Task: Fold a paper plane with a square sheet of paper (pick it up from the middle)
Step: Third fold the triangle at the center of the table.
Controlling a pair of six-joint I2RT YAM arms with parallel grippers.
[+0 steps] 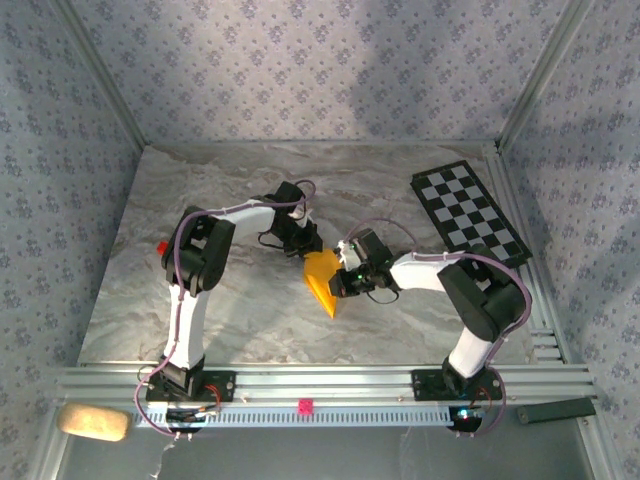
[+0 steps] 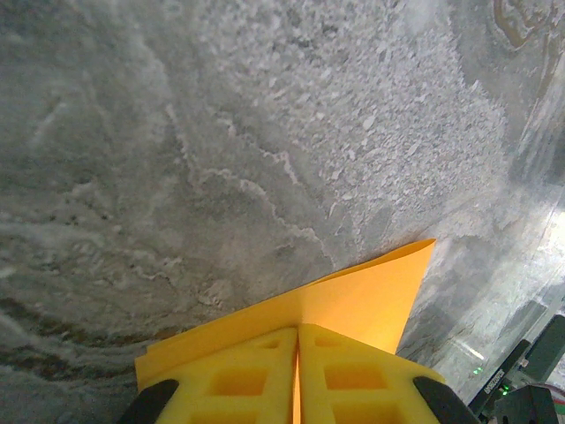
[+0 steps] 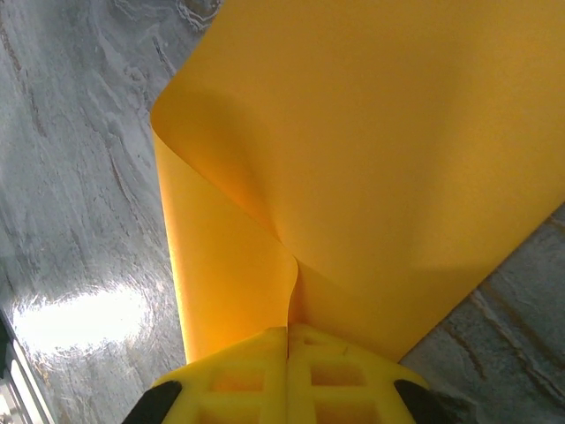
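The square sheet of paper [image 1: 323, 280], orange-yellow and bent into an angular shape, hangs just above the marble table between both arms. My left gripper [image 1: 307, 247] pinches its far upper edge. In the left wrist view the yellow fingers [image 2: 238, 380] are pressed together on the paper [image 2: 371, 296], whose pointed corner sticks out to the right. My right gripper [image 1: 340, 282] grips the sheet's right side. In the right wrist view the closed yellow fingers [image 3: 340, 375] clamp the paper [image 3: 380, 150], which curls in a soft fold above them.
A black-and-white checkered board [image 1: 468, 213] lies at the back right of the table [image 1: 250, 310]. A small red object [image 1: 160, 247] sits by the left arm. A pink marker [image 1: 304, 406] is on the front rail, and a tan sponge [image 1: 93, 421] lies at the front left.
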